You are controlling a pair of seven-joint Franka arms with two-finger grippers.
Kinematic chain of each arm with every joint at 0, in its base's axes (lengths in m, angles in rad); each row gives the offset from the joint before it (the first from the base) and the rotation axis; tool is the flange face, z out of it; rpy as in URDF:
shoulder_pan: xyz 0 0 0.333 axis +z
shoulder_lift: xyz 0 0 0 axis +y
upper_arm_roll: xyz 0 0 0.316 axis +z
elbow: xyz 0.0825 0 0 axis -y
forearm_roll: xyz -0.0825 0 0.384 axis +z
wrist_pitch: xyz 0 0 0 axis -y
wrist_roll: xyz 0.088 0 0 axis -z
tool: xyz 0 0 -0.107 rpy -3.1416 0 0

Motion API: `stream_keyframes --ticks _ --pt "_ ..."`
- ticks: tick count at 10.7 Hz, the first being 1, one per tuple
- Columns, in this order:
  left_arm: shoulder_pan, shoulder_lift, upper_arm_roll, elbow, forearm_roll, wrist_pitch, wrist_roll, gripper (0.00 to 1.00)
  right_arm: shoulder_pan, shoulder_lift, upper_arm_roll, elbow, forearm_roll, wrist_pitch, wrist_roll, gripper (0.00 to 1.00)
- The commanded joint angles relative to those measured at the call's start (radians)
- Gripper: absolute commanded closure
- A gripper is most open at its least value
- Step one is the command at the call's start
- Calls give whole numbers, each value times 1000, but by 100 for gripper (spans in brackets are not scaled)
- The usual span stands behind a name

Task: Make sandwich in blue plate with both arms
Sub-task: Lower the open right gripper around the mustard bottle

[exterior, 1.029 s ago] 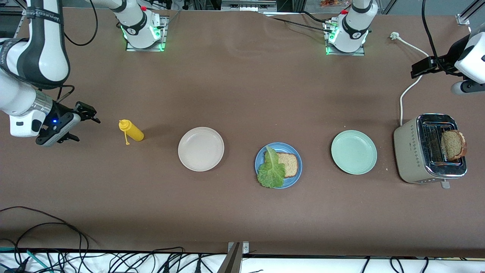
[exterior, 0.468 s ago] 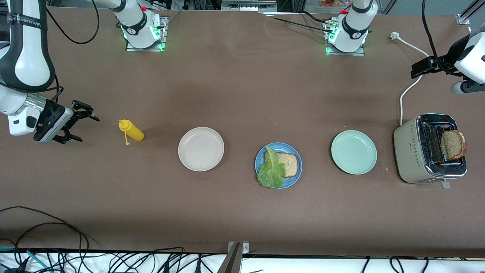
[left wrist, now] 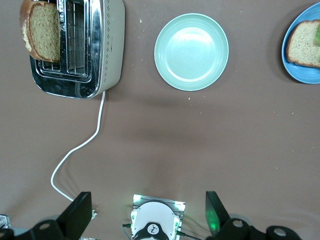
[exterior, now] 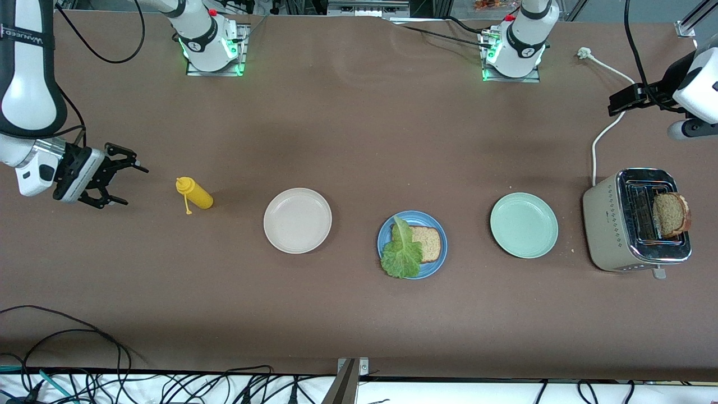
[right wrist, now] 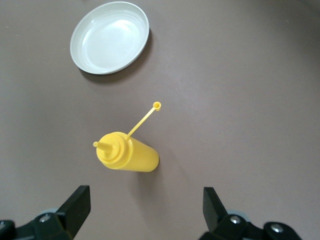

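Front view: the brown table holds a toaster with one bread slice standing in its slot at the left arm's end. The blue plate sits mid-table carrying the other slice and lettuce. The right gripper hangs open beside the yellow bottle; the left gripper waits open above the table.

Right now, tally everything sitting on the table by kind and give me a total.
Plates: 3 (blue plate, green plate, beige plate)
Bread slices: 2 (on the blue plate, in the toaster)
Lettuce leaf: 1
Toaster: 1
Yellow bottle: 1
Total: 8
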Motion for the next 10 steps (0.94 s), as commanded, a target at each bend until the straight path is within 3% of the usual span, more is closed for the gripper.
stream_keyframes --ticks 1,10 --pt "1 16 -5 34 27 -24 -1 0 -46 -27 16 -50 82 -31 -171 0" --pt "1 19 -5 35 27 -24 -1 0 -110 5 14 -85 205 -122 -432 0"
